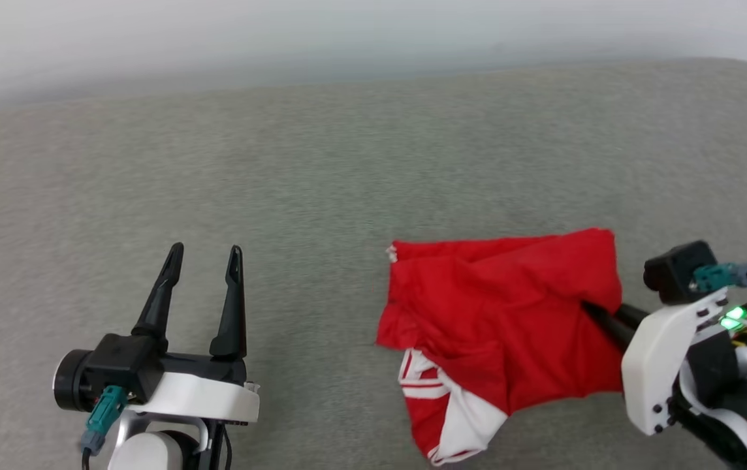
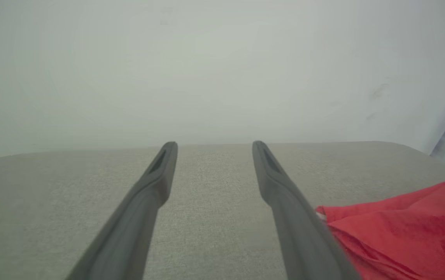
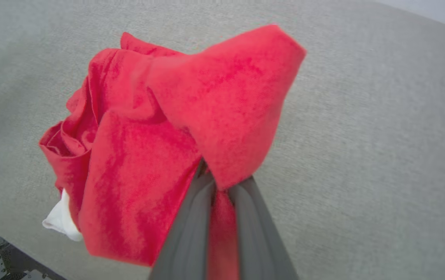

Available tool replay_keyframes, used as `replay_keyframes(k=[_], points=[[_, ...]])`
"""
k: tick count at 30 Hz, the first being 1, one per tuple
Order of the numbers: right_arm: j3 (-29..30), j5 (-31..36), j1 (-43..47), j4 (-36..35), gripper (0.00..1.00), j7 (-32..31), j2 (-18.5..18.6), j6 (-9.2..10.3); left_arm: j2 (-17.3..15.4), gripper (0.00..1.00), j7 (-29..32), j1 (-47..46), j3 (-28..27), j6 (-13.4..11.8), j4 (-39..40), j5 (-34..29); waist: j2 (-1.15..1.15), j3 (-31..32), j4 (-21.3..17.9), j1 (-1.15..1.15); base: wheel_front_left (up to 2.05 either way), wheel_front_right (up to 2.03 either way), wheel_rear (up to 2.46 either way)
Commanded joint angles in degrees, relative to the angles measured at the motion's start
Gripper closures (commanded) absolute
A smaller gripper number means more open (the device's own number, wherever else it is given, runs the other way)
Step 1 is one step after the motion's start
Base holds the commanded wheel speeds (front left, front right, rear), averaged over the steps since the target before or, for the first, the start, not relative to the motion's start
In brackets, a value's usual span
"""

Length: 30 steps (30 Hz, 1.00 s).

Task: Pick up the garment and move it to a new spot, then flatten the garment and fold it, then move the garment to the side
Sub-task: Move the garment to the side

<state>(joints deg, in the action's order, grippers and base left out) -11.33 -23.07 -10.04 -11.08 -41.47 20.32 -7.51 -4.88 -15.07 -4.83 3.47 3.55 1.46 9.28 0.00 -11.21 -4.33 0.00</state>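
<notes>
1. The garment [image 1: 504,313] lay in a loose, crumpled heap on the grey tabletop [image 1: 347,163]. In the head view it sat right of centre, toward the near edge.
2. Its upper side was plain red cloth thrown into broad folds. A white sleeve [image 1: 471,418] with red stripes poked out from under the heap on the near side.
3. The right claw [image 1: 599,316] had come in from the right and was closed on the garment's right-hand edge. Its fingertips were buried in the red folds.
4. In the right wrist view the two dark fingers [image 3: 191,217] stood almost together, with a strip of red cloth pinched between them. A flap of the garment [image 3: 148,147] was draped over their tips.
5. That view showed the cloth bunched up around the grip. That edge was clear of the tabletop.
6. The left claw [image 1: 206,251] hung at the lower left of the head view, well apart from the garment. Its fingers were spread wide and held nothing.
7. In the left wrist view the left claw [image 2: 214,146] pointed across bare tabletop toward a pale wall [image 2: 222,58]. The garment's red edge [image 2: 401,229] appeared at the lower right.
</notes>
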Motion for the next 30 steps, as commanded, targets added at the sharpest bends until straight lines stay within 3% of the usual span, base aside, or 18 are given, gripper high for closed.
replay_keyframes(k=[1, 7, 14, 23, 30], points=[[0.3, 0.2, -0.9, -0.4, 1.00, 0.0, 0.3, 0.04, -0.3, 0.00, -0.1, -0.6, 0.0, 0.2, 0.3, -0.4, 0.00, -1.4, -4.5, 0.00, 0.00, 0.00, 0.00], [4.7, 0.3, -4.0, 1.1, 1.00, 0.8, 1.2, 0.04, -1.4, 0.00, -0.1, -3.3, 0.7, 0.6, 1.5, -1.4, 0.00, -5.8, -11.9, 0.00, 0.00, 0.00, 0.00], [10.0, -0.7, -10.8, 11.6, 1.00, 5.0, 1.8, 0.06, -3.3, 0.00, 1.0, -8.6, 2.6, 1.5, 4.0, -3.1, 0.00, -13.3, -16.3, 0.00, 0.00, 0.00, 0.00], [16.3, 1.1, -22.8, 28.0, 1.00, 10.9, 5.5, 0.06, -5.2, 0.00, 4.6, -15.0, 6.1, 2.4, 9.5, -5.2, 0.00, -23.2, -15.8, 0.00, 0.00, 0.00, 0.00], [23.9, 6.4, -30.3, 39.5, 1.00, 17.2, 9.0, 0.06, -6.1, 0.00, 6.6, -17.6, 8.4, 2.8, 13.0, -6.0, 0.00, -27.1, -13.5, 0.00, 0.00, 0.00, 0.00]])
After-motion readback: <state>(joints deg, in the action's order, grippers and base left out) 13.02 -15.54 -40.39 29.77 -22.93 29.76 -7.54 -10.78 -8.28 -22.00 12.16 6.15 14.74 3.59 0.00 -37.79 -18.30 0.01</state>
